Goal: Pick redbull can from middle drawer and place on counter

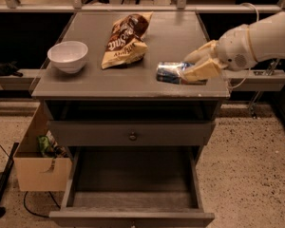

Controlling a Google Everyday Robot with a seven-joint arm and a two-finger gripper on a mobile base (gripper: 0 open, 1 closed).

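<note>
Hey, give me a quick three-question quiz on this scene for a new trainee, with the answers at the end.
1. True or false: the can lies in the open drawer.
2. Over which part of the counter is the gripper? A) rear left B) front right C) rear centre
3. What stands left of the chip bag?

Key
1. False: the gripper is shut on the can at counter height, and the drawer holds nothing.
2. B
3. The bowl
</note>
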